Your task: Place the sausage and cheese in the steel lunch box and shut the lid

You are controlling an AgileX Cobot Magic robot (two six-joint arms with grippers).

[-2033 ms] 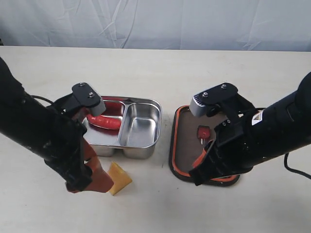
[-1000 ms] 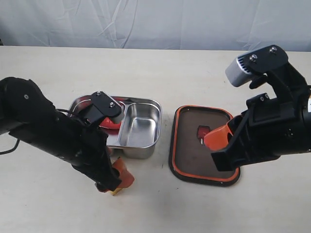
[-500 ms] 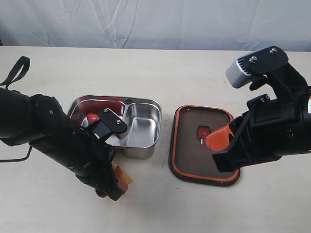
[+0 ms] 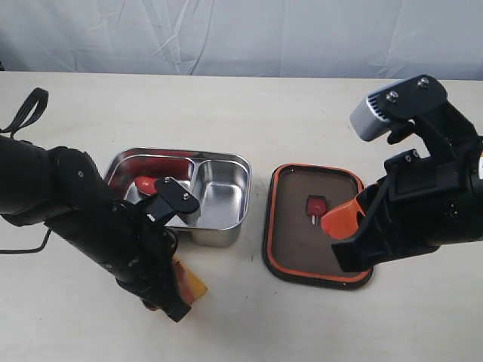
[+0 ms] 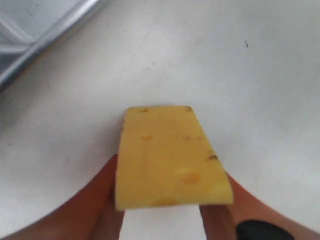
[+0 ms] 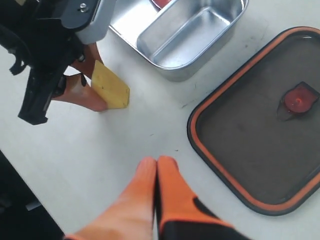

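While the left end effector (image 5: 170, 172) gripped the cheese (image 5: 170, 150), a yellow wedge pitted with shallow holes, down by the worktop (image 4: 302, 113) near the steel lunch box (image 4: 226, 161), the exterior view, unlike the left wrist view, showed me the glossy red sausage (image 4: 147, 182) in its left compartment. The right end effector (image 6: 156, 172) was clenched empty near the lid (image 4: 294, 241), which lay orange seal up.

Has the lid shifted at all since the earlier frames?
No. The lid still lies rim-up to the right of the steel lunch box, with the same gap between them in the exterior view.
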